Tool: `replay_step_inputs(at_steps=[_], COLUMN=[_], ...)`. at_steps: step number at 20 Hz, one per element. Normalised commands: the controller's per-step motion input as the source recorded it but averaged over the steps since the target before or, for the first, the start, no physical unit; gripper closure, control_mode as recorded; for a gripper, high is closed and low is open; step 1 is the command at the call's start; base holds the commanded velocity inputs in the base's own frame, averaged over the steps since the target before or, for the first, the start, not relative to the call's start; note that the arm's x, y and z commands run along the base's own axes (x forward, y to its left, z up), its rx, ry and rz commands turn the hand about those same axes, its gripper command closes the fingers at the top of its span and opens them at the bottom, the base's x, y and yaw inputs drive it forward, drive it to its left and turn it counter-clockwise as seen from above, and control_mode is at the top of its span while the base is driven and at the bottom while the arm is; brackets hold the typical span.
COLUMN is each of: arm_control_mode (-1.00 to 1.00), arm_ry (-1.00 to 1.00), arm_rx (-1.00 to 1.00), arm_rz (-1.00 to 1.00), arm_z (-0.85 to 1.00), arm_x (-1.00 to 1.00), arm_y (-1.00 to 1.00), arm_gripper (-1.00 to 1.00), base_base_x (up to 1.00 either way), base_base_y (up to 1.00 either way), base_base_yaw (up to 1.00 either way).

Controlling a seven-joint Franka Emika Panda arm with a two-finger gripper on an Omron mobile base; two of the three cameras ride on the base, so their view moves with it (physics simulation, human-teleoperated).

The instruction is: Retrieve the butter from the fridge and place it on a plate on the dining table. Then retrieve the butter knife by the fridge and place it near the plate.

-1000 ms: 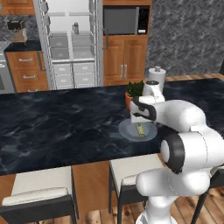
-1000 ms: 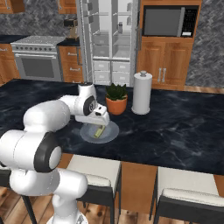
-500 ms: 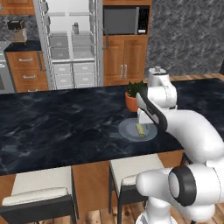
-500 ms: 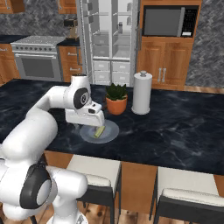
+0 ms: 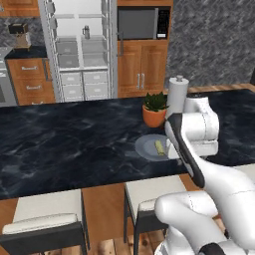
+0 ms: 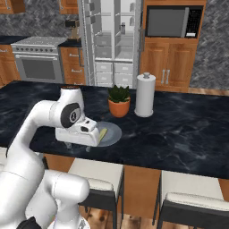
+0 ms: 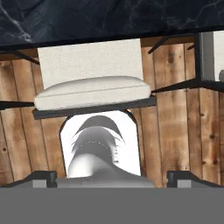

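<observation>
The pale-yellow butter [image 5: 159,147] [image 6: 103,133] lies on the round grey plate [image 5: 147,149] [image 6: 113,131], on the black marble dining table [image 5: 69,144] [image 6: 179,129]. My gripper [image 6: 78,146] [image 7: 113,177] hangs just beside the plate, at the table's near edge. Its fingers point down, spread wide and open, with nothing between them. In the hand view a cushioned stool [image 7: 92,89] and the wooden floor lie below it. Behind the table the fridge [image 5: 79,50] [image 6: 109,40] stands with both doors open. The butter knife is out of view.
An orange plant pot [image 5: 154,115] [image 6: 119,106] and a white paper-towel roll [image 5: 177,94] [image 6: 145,95] stand just behind the plate. Stools [image 5: 47,214] [image 6: 96,172] line the table's near side. A stove [image 6: 38,62] stands at the back left and a microwave [image 5: 139,22] beside the fridge.
The open hand has drawn back from above the plate to the table's near edge and now looks down past it. The butter stays on the plate.
</observation>
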Motion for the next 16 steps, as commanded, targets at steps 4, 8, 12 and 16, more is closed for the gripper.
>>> replay_step_inputs(at_steps=[4, 8, 12, 16], arm_control_mode=[-1.0, -1.0, -1.0, -1.0], arm_ry=[-0.21, -0.17, -0.16, 0.0], arm_rx=[0.1, 0.09, 0.01, -0.07], arm_rz=[0.0, 0.0, 0.0, 0.0], arm_z=[0.02, 0.0, 0.0, 0.0], arm_x=[-0.49, -0.1, -0.02, 0.0], arm_y=[-0.03, -0.01, 0.0, 0.09], arm_gripper=[-1.0, -1.0, -1.0, -1.0], base_base_x=[0.0, 0.0, 0.0, 0.0], base_base_y=[0.0, 0.0, 0.0, 0.0], base_base_yaw=[0.0, 0.0, 0.0, 0.0])
